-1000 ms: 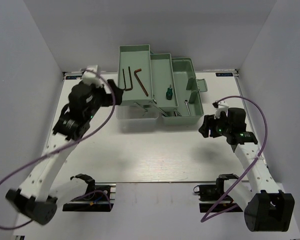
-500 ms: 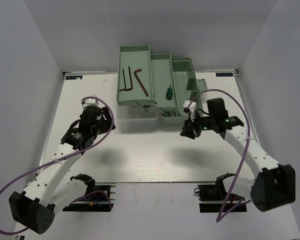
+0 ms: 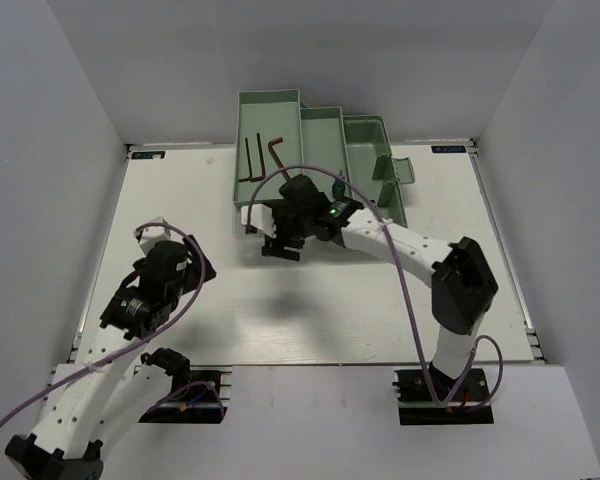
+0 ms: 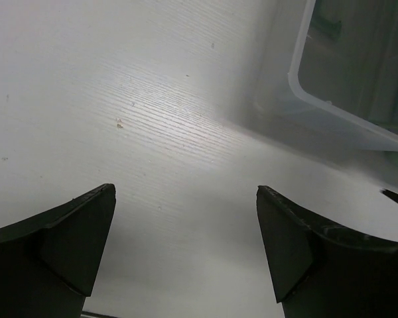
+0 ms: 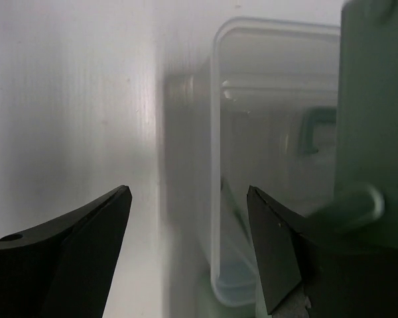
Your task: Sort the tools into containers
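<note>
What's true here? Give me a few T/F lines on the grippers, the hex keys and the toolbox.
1. The left gripper and the right gripper are both open and empty. True.
2. The hex keys lie on the table. False: they lie in the leftmost compartment of the toolbox.
3. The right gripper faces the clear plastic bin. True.
4. The left gripper hangs above the toolbox's compartments. False: it is over bare table, left of the toolbox, with only a corner of the clear plastic bin in its view.
</note>
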You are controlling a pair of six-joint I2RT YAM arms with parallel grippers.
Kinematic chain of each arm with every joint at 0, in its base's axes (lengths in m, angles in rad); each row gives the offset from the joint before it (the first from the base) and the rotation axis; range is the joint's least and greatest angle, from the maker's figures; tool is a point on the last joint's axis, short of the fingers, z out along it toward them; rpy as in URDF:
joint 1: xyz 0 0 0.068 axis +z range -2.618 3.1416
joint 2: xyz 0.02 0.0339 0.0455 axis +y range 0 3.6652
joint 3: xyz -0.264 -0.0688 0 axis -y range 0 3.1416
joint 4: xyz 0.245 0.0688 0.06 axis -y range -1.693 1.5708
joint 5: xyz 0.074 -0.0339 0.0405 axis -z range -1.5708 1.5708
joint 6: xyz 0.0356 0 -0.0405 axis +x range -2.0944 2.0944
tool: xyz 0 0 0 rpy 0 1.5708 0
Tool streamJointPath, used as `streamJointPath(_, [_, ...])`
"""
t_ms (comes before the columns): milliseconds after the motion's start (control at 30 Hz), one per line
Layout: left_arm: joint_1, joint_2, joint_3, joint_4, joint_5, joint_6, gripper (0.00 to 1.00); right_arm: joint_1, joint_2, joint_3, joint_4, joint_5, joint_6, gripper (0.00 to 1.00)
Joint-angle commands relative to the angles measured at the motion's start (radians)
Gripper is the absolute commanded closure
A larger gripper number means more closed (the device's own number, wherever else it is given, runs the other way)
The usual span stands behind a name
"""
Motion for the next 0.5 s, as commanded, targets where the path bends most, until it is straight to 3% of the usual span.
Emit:
streamJointPath(0, [-0.002,-0.069,-0.016,-0.041,-0.01,-0.05,0.03,0.056,0.044,0.096,0.046,0.145,-0.061,0.24])
streamJointPath(267, [-0.002,-0.069,-0.016,-0.05,-0.01,-0.05,0.03,0.151,0.202,0.136,0.192,0.369,-0.164,0.21])
streamJointPath(433, [-0.002,-0.069,-0.016,-0.05,-0.001,-0.071,0.03,0.159,0.278,0.127,0.246,0.386,-0.194,0.2])
streamJointPath(467, [-0.002,-0.069,-0.027,-0.05,-0.001,-0.099,0.03,0.16,0.284,0.13,0.246,0.373,-0.194,0.24])
